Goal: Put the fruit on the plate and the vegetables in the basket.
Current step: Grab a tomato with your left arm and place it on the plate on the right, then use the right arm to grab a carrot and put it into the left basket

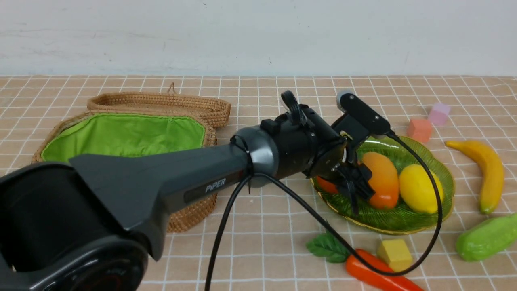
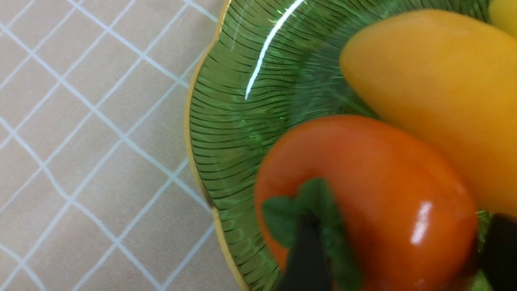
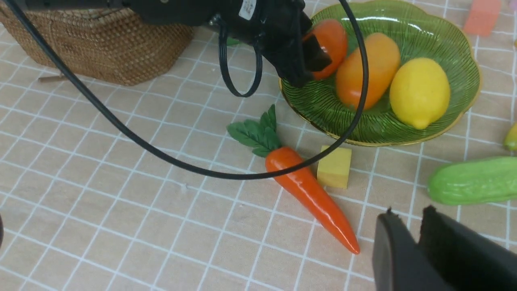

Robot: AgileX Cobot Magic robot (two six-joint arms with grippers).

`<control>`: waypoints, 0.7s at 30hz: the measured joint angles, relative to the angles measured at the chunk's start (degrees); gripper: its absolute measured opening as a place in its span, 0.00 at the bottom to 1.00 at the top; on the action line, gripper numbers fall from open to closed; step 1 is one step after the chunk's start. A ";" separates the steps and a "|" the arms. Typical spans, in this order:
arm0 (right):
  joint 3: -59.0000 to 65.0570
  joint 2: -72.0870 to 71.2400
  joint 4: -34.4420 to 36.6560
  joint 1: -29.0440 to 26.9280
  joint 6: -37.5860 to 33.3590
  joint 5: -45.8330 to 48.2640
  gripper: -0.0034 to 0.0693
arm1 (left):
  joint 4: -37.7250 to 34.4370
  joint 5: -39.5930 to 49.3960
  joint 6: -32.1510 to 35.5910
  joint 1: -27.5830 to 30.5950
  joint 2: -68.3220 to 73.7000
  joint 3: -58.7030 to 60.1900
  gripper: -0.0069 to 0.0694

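My left gripper (image 1: 355,186) is open around the round orange persimmon (image 2: 363,194), one finger on its green leaf cap, at the near-left part of the green glass plate (image 1: 404,230). The mango (image 1: 381,178) and lemon (image 1: 420,188) lie on the plate. The banana (image 1: 488,173) lies right of the plate, with the green gourd (image 1: 486,238) in front of it. The carrot (image 3: 307,190) lies in front of the plate. The open basket (image 1: 121,137) stands at the left. The eggplant is out of view. My right gripper (image 3: 406,214) is partly open and empty, above the cloth near the carrot's tip.
A yellow cube (image 1: 395,254) sits beside the carrot. An orange cube (image 1: 419,130) and a pink cube (image 1: 439,114) sit behind the plate. The basket lid (image 1: 161,105) lies folded back behind the basket. My left arm's cable hangs over the carrot.
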 joint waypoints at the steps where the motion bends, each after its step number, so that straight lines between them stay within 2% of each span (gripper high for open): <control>1: 0.00 0.00 0.00 0.00 0.00 0.00 0.21 | -0.02 -0.07 0.05 -0.06 -0.08 0.00 0.87; 4: 0.00 0.00 -0.53 0.00 0.00 0.00 0.21 | -0.02 0.76 0.05 -0.26 -1.36 0.00 0.96; 9: 0.00 0.00 -0.88 0.00 0.00 -0.76 0.21 | -0.35 3.37 0.07 -1.20 -5.07 0.00 0.97; 12: -0.27 0.37 -1.02 0.00 0.13 -0.74 0.21 | -1.06 7.95 -0.09 -2.06 -8.72 0.00 0.93; 13: -1.19 1.45 -1.20 0.00 0.58 0.03 0.21 | -2.02 11.69 -1.02 -2.64 -11.63 0.00 0.87; 14: -1.32 1.63 -1.19 0.00 0.56 0.21 0.21 | -2.14 12.21 -1.17 -2.64 -11.63 0.00 0.86; 16: -2.96 4.34 -1.30 0.00 0.61 2.28 0.21 | -3.52 18.29 -2.96 -3.12 -16.25 0.00 0.67; 17: -3.67 6.17 -1.35 0.00 0.53 3.47 0.21 | -4.35 21.27 -3.57 -3.18 -19.39 0.47 0.53; 18: -3.85 6.81 -1.33 0.00 0.54 3.66 0.21 | -4.48 21.27 -3.58 -3.18 -19.87 0.59 0.51; 19: -4.26 9.22 -1.43 0.00 0.15 4.58 0.21 | -5.26 23.44 -3.84 -3.18 -23.51 1.96 0.33; 21: -4.31 12.14 -1.47 0.00 -0.77 5.13 0.21 | -6.37 25.09 -3.96 -3.18 -28.82 5.19 0.13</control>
